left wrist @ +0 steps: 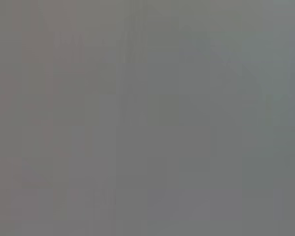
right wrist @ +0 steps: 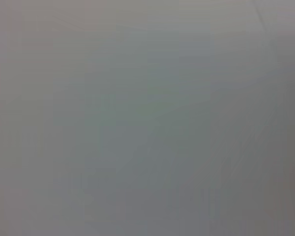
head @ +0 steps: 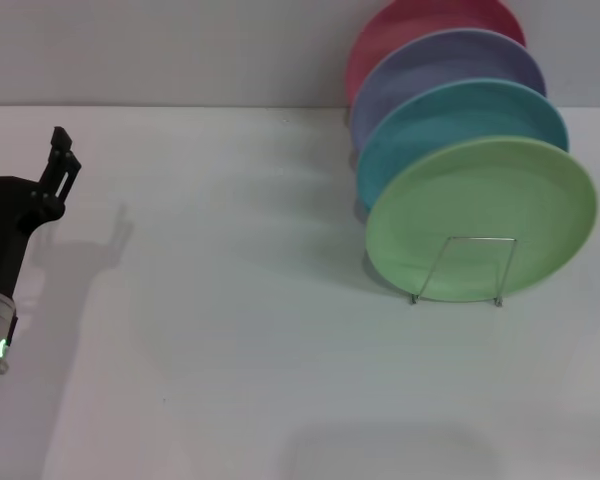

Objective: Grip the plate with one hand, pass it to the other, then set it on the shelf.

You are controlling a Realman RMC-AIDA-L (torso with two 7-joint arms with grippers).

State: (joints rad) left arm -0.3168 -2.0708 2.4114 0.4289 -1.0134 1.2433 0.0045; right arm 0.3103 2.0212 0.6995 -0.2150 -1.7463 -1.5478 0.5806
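Note:
The light green plate (head: 480, 200) stands upright at the front of the silver wire shelf (head: 468, 240), spaced apart from the plates behind it. A bent-wire loop of the shelf crosses its lower face. My left gripper (head: 22, 145) is at the far left of the head view, above the white table, open and empty, far from the plate. My right gripper is out of view. Both wrist views show only blank grey, with no object or finger in them.
Behind the green plate, a light blue plate (head: 460, 115), a lavender plate (head: 450, 62) and a pink plate (head: 420, 22) stand in the same row. The white table (head: 230, 300) stretches between my left gripper and the shelf. A grey wall is behind.

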